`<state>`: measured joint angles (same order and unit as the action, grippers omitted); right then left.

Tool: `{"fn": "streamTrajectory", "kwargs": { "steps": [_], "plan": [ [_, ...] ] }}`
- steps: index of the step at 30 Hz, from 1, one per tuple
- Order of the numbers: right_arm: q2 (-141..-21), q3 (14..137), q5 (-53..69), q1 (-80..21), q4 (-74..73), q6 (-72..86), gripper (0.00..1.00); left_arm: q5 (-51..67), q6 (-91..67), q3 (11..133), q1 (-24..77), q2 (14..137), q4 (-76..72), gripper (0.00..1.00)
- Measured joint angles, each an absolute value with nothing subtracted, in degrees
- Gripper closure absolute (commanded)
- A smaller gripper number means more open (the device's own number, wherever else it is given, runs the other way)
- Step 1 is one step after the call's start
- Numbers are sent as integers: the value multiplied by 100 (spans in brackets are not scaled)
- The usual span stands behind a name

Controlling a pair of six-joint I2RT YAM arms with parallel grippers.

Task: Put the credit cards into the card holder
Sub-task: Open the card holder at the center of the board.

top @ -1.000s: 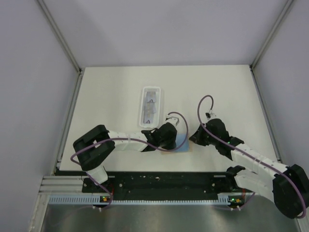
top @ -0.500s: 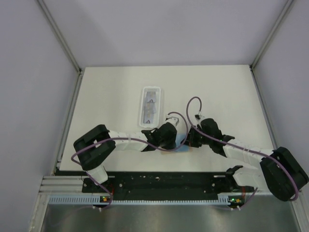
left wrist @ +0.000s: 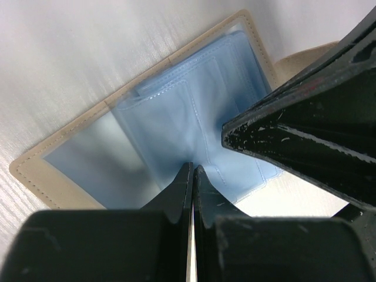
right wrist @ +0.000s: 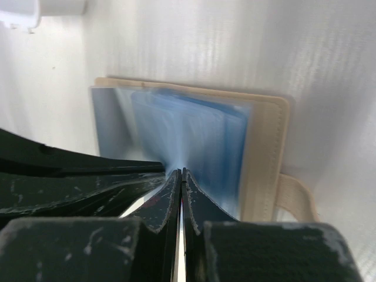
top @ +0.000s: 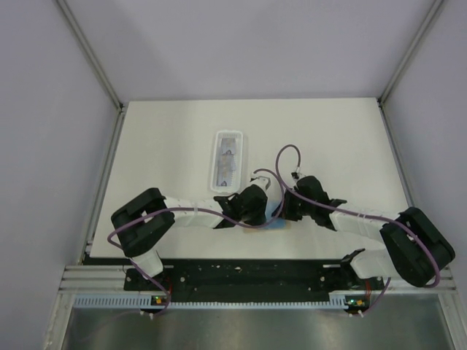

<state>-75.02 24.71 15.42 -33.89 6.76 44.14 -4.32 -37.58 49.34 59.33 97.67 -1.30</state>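
Two pressed-together claws meet over the holder (left wrist: 176,111), which lies open on the desk (top: 168,146) toward its near edge. The left claw (left wrist: 192,170) has its tips at the blue lining from the left, the right claw (right wrist: 181,171) from the right. Cards (top: 228,164) lie in the tray (top: 214,160), farther off and left.

From above, your left tool (top: 270,210) and right tool (top: 288,210) hide most of the card holder (top: 276,221). You cannot count the credit cards (top: 228,165) in the tray (top: 217,162), they are too small.
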Motion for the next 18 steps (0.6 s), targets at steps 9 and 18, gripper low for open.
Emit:
{"fn": "streamTrajectory", "kwargs": {
  "steps": [9, 18],
  "plan": [
    [-7568, 2670, 985, -3402, 47, 4416, 100, -499, -3760, 4904, 5935, 9736, -130, 100],
    [-7719, 2829, 897, -3402, -69, 4445, 100, -849, -3765, 4611, 5933, 9321, 259, 100]
  ]
}}
